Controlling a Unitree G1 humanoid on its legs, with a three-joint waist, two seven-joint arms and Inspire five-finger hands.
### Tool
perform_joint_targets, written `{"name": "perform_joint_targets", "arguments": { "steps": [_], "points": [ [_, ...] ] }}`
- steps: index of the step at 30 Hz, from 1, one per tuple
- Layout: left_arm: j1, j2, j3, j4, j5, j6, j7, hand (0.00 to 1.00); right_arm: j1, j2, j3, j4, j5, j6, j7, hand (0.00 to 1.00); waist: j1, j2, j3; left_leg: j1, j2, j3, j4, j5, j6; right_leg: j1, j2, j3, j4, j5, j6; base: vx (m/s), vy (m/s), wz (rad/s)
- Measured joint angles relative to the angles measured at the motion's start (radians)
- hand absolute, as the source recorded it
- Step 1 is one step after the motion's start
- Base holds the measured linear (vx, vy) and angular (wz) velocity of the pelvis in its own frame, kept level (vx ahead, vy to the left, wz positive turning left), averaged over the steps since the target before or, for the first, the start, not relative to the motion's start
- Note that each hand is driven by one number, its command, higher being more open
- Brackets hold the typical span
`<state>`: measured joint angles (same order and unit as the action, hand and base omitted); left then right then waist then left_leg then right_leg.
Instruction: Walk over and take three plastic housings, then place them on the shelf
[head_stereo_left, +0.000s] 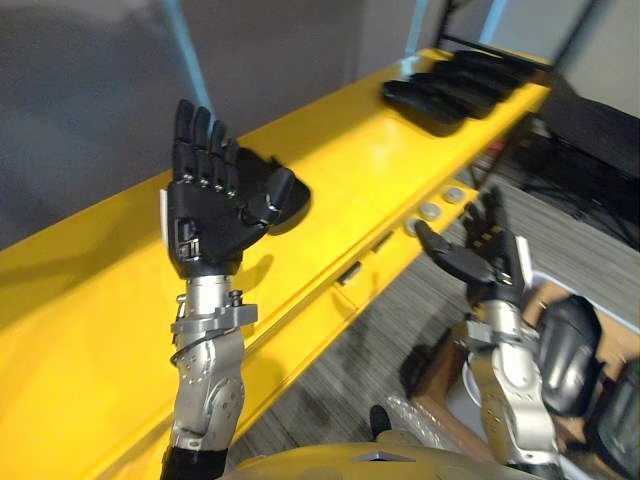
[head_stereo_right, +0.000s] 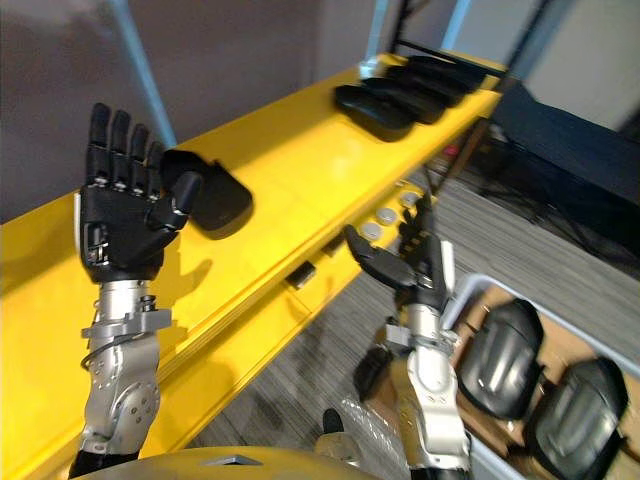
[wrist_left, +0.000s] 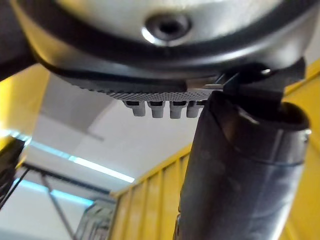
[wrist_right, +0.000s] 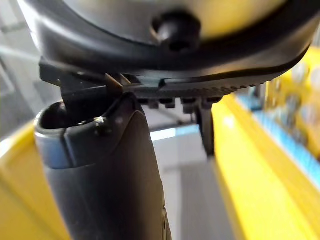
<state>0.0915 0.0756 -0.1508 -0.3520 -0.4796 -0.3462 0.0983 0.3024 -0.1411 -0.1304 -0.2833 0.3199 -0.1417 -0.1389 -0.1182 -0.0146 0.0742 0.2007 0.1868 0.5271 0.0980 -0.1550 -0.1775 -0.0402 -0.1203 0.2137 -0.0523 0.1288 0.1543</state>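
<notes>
The left hand (head_stereo_left: 208, 215) is standing raised in front of the yellow shelf (head_stereo_left: 340, 165), palm turned away from the camera, fingers straight and spread, gripping nothing. Just behind its thumb, one black plastic housing (head_stereo_right: 225, 205) is lying flat on the shelf top. At the far end of the same shelf, a row of further black housings (head_stereo_left: 450, 90) is sitting side by side, close together.

The right hand (head_stereo_right: 400, 265) is hovering lower, beside the shelf's front edge and over the striped floor (head_stereo_right: 300, 400), palm facing inward and fingers relaxed, also empty. To its right, a light-rimmed box (head_stereo_right: 470, 285) is holding at least two dark grey housings (head_stereo_right: 500, 360), lying next to each other on what may be cardboard; the blur is hiding the rest.
</notes>
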Motion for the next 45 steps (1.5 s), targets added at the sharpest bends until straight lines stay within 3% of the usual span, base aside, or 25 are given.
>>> {"name": "perform_joint_targets", "arguments": {
  "steps": [6, 8, 10, 11, 12, 13, 14, 16, 17, 18, 21, 23, 26, 28, 29, 30, 31, 34, 36, 38, 39, 40, 41, 43, 45],
  "points": [
    [-0.017, -0.012, -0.058, 0.073, 0.008, 0.010, 0.088, 1.00, 0.183, 0.038, -0.190, -0.107, -0.022, -0.008, -0.024, 1.00, -0.113, 0.011, -0.004, 0.054, 0.035, 0.199, 0.073, -0.078, -0.018, -0.051, 0.072, 0.178, -0.003, 0.028, 0.003, -0.04, -0.009, -1.01],
    [-0.018, -0.024, -0.077, 0.073, 0.025, 0.010, 0.118, 1.00, 0.201, 0.073, -0.205, -0.114, -0.018, -0.036, -0.035, 1.00, -0.120, 0.016, -0.003, 0.035, 0.034, 0.167, 0.108, -0.102, 0.003, -0.079, 0.090, 0.220, -0.003, 0.039, -0.001, -0.08, -0.063, -0.83],
    [-0.019, -0.039, -0.083, 0.071, 0.029, 0.010, 0.160, 1.00, 0.190, 0.107, -0.176, -0.114, 0.008, -0.067, -0.040, 1.00, -0.105, 0.033, 0.005, -0.043, 0.023, -0.060, 0.186, -0.165, 0.088, -0.120, 0.110, 0.254, -0.001, 0.043, -0.028, -0.12, -0.085, -0.76],
    [-0.017, -0.042, -0.084, 0.069, 0.029, 0.010, 0.169, 1.00, 0.186, 0.114, -0.159, -0.114, 0.014, -0.077, -0.044, 1.00, -0.096, 0.039, 0.012, -0.061, 0.012, -0.130, 0.202, -0.185, 0.111, -0.128, 0.111, 0.254, -0.001, 0.042, -0.035, -0.13, -0.025, -0.69],
    [-0.006, -0.046, -0.085, 0.053, 0.027, 0.015, 0.182, 1.00, 0.174, 0.114, -0.112, -0.114, 0.015, -0.090, -0.055, 1.00, -0.068, 0.063, 0.029, -0.080, -0.011, -0.253, 0.220, -0.229, 0.123, -0.142, 0.116, 0.251, -0.002, 0.038, -0.037, -0.16, 0.046, -0.68],
    [0.008, -0.047, -0.088, 0.030, 0.021, 0.024, 0.178, 1.00, 0.157, 0.115, -0.057, -0.114, 0.015, -0.088, -0.069, 1.00, -0.043, 0.085, 0.041, -0.096, -0.024, -0.303, 0.229, -0.260, 0.101, -0.155, 0.113, 0.239, -0.006, 0.037, -0.036, -0.16, 0.073, -0.53],
    [0.014, -0.047, -0.089, 0.025, 0.021, 0.026, 0.168, 1.00, 0.153, 0.119, -0.026, -0.114, 0.016, -0.085, -0.074, 1.00, -0.035, 0.088, 0.046, -0.102, -0.030, -0.305, 0.234, -0.261, 0.102, -0.157, 0.102, 0.228, -0.008, 0.037, -0.036, -0.13, 0.086, -0.08],
    [0.040, -0.058, -0.106, 0.011, 0.018, 0.029, 0.122, 1.00, 0.146, 0.118, 0.102, -0.110, 0.014, -0.081, -0.111, 1.00, 0.020, 0.110, 0.045, -0.123, -0.034, -0.316, 0.233, -0.249, 0.107, -0.176, 0.079, 0.170, 0.012, 0.017, -0.062, -0.05, 0.042, 0.22],
    [0.040, -0.058, -0.108, 0.005, 0.018, 0.029, 0.114, 1.00, 0.142, 0.118, 0.129, -0.106, 0.009, -0.081, -0.119, 1.00, 0.037, 0.103, 0.048, -0.123, -0.044, -0.320, 0.234, -0.245, 0.100, -0.184, 0.073, 0.161, 0.030, 0.021, -0.056, 0.00, 0.010, 0.47],
    [0.040, -0.060, -0.112, -0.003, 0.007, 0.028, 0.096, 1.00, 0.123, 0.115, 0.171, -0.075, -0.001, -0.080, -0.136, 1.00, 0.063, 0.093, 0.054, -0.125, -0.055, -0.357, 0.248, -0.245, 0.088, -0.184, 0.058, 0.131, 0.067, 0.048, -0.006, 0.02, -0.006, 0.50],
    [0.042, -0.061, -0.117, -0.010, -0.030, 0.018, 0.068, 1.00, 0.083, 0.116, 0.180, -0.014, 0.001, -0.080, -0.166, 1.00, 0.074, 0.101, 0.053, -0.151, -0.044, -0.421, 0.289, -0.250, 0.079, -0.198, 0.060, 0.076, 0.142, 0.013, 0.011, 0.07, -0.026, 0.56],
    [0.042, -0.061, -0.120, -0.015, -0.031, 0.018, 0.061, 1.00, 0.095, 0.122, 0.176, -0.010, 0.002, -0.080, -0.177, 1.00, 0.075, 0.100, 0.056, -0.156, -0.034, -0.441, 0.337, -0.266, 0.072, -0.219, 0.076, 0.054, 0.235, -0.019, 0.001, 0.05, -0.020, 0.20],
    [0.042, -0.058, -0.131, -0.030, -0.054, 0.018, 0.031, 1.00, 0.146, 0.145, 0.139, -0.018, 0.014, -0.114, -0.150, 1.00, 0.070, 0.089, 0.064, -0.131, -0.039, -0.419, 0.388, -0.300, 0.088, -0.221, 0.084, 0.050, 0.305, -0.021, -0.002, -0.05, 0.031, -0.30],
    [0.047, -0.046, -0.146, -0.054, -0.054, 0.016, 0.018, 1.00, 0.157, 0.146, 0.120, -0.018, 0.059, -0.148, -0.111, 1.00, 0.079, 0.058, 0.079, -0.121, -0.054, -0.382, 0.410, -0.326, 0.101, -0.223, 0.062, 0.019, 0.305, -0.019, -0.003, -0.18, 0.067, -0.57],
    [0.057, -0.023, -0.148, -0.057, -0.048, 0.017, 0.011, 1.00, 0.143, 0.144, 0.116, -0.017, 0.095, -0.160, -0.079, 1.00, 0.081, 0.037, 0.078, -0.137, -0.069, -0.356, 0.419, -0.322, 0.120, -0.213, 0.033, 0.001, 0.231, 0.029, -0.019, -0.26, 0.061, -0.59],
    [0.063, -0.019, -0.143, -0.049, -0.030, 0.020, 0.002, 1.00, 0.092, 0.143, 0.115, 0.001, 0.122, -0.187, -0.060, 1.00, 0.087, 0.046, 0.087, -0.160, -0.062, -0.327, 0.416, -0.302, 0.140, -0.243, 0.009, -0.060, 0.253, 0.000, -0.082, -0.28, 0.060, -0.55],
    [0.065, -0.018, -0.136, -0.038, -0.023, 0.023, 0.002, 1.00, 0.050, 0.140, 0.124, 0.027, 0.126, -0.204, -0.058, 1.00, 0.088, 0.046, 0.087, -0.169, -0.054, -0.312, 0.414, -0.290, 0.142, -0.271, -0.002, -0.110, 0.337, -0.027, -0.114, -0.25, 0.048, -0.40],
    [0.078, -0.019, -0.069, 0.004, -0.024, 0.043, -0.005, 1.00, -0.212, 0.097, 0.274, 0.228, 0.098, -0.236, -0.078, 1.00, 0.132, 0.052, 0.087, -0.198, 0.005, -0.295, 0.410, -0.239, 0.126, -0.266, -0.093, -0.311, 0.676, -0.200, -0.213, -0.15, -0.045, -0.28],
    [0.088, -0.019, -0.030, 0.011, -0.031, 0.043, -0.019, 1.00, -0.301, 0.076, 0.398, 0.304, 0.035, -0.227, -0.116, 1.00, 0.176, 0.047, 0.084, -0.229, 0.039, -0.299, 0.432, -0.227, 0.103, -0.227, -0.179, -0.366, 0.758, -0.233, -0.252, -0.06, -0.207, -0.18],
    [0.127, -0.020, -0.005, 0.011, -0.069, 0.042, -0.042, 1.00, -0.327, 0.085, 0.509, 0.328, -0.014, -0.188, -0.125, 1.00, 0.211, 0.028, 0.073, -0.253, 0.060, -0.305, 0.452, -0.213, 0.077, -0.175, -0.268, -0.376, 0.740, -0.213, -0.232, -0.03, -0.314, -0.15],
    [0.149, -0.020, 0.000, 0.020, -0.119, 0.044, -0.062, 1.00, -0.324, 0.092, 0.543, 0.329, -0.049, -0.156, -0.124, 1.00, 0.224, 0.047, 0.066, -0.282, 0.084, -0.327, 0.457, -0.196, 0.048, -0.169, -0.224, -0.394, 0.693, -0.229, -0.182, -0.02, -0.354, -0.22],
    [0.166, -0.039, -0.007, 0.038, -0.160, 0.052, -0.075, 1.00, -0.305, 0.088, 0.550, 0.334, -0.072, -0.128, -0.126, 1.00, 0.227, 0.082, 0.046, -0.296, 0.123, -0.345, 0.405, -0.161, 0.030, -0.170, -0.166, -0.401, 0.627, -0.225, -0.166, 0.00, -0.413, -0.29],
    [0.166, -0.040, -0.008, 0.040, -0.179, 0.059, -0.078, 1.00, -0.300, 0.088, 0.547, 0.339, -0.078, -0.117, -0.130, 1.00, 0.225, 0.083, 0.044, -0.294, 0.134, -0.340, 0.376, -0.136, 0.019, -0.164, -0.149, -0.396, 0.593, -0.232, -0.151, 0.00, -0.407, -0.43],
    [0.159, -0.042, -0.013, 0.049, -0.229, 0.081, -0.088, 1.00, -0.290, 0.071, 0.500, 0.352, -0.076, -0.058, -0.118, 1.00, 0.195, 0.071, 0.038, -0.288, 0.157, -0.324, 0.333, -0.092, -0.018, -0.142, -0.115, -0.410, 0.497, -0.286, -0.015, 0.01, -0.391, -0.53],
    [0.157, -0.056, -0.029, 0.074, -0.232, 0.093, -0.087, 1.00, -0.255, 0.039, 0.433, 0.357, -0.073, -0.039, -0.087, 1.00, 0.163, 0.084, 0.039, -0.282, 0.183, -0.317, 0.346, -0.060, 0.000, -0.104, -0.079, -0.426, 0.423, -0.299, 0.006, -0.01, -0.272, -0.40]
  ]
}}
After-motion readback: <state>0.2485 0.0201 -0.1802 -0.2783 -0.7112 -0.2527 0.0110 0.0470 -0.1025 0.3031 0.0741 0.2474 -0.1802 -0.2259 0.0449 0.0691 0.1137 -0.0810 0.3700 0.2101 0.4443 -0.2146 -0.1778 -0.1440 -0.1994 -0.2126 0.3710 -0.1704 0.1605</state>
